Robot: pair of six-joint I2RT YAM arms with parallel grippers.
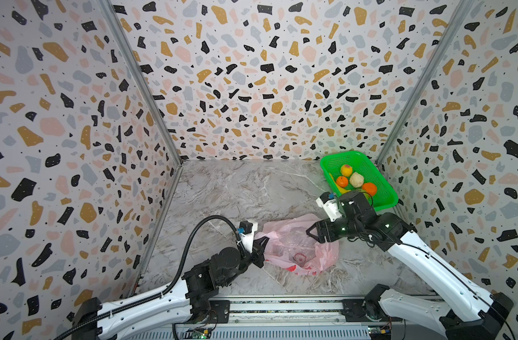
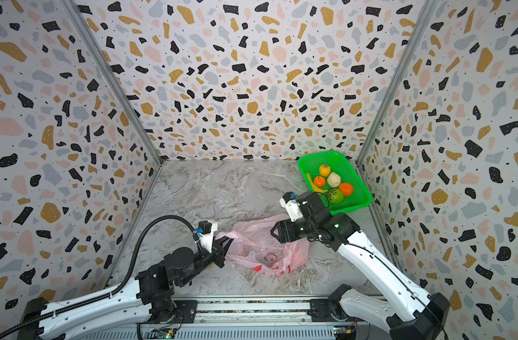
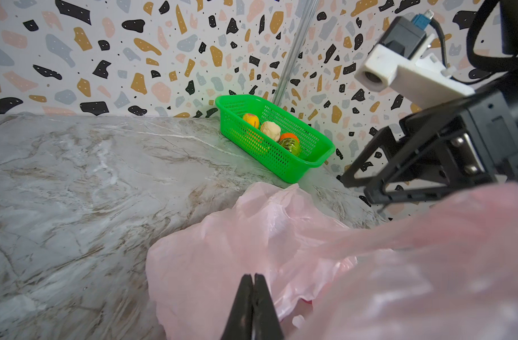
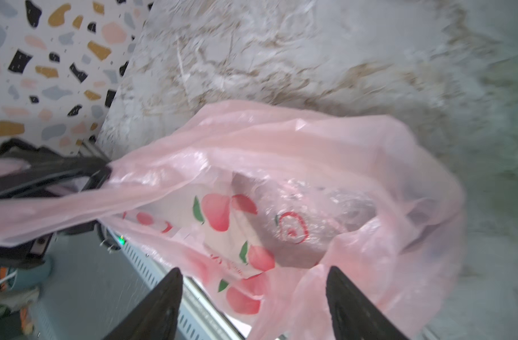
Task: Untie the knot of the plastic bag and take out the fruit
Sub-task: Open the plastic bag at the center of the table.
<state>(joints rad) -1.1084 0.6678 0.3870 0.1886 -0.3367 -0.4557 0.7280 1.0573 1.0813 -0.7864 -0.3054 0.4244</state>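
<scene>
The pink plastic bag (image 1: 302, 250) lies crumpled at mid-table, its mouth gaping. My left gripper (image 1: 263, 245) is at its left edge, jaws pressed together (image 3: 253, 278), with pink film pulled taut from the fingers (image 4: 100, 173). My right gripper (image 1: 310, 231) hovers open over the bag's right side, and the printed plastic (image 4: 252, 259) shows between its spread fingers (image 4: 166, 294). Fruit lies in the green basket (image 1: 340, 155): a peach (image 1: 346, 170), two oranges (image 1: 341, 181), a cream bumpy one (image 1: 356, 179), a banana (image 2: 310, 182) and a green one (image 2: 335, 196). No knot shows. I cannot make out any fruit inside the bag.
The basket stands in the back right corner against the patterned walls (image 1: 252, 88). The right arm's wrist and camera (image 1: 328, 206) hang just in front of it. Marble tabletop (image 1: 228, 191) stretches to the back and left. A metal rail (image 1: 281, 307) runs along the front edge.
</scene>
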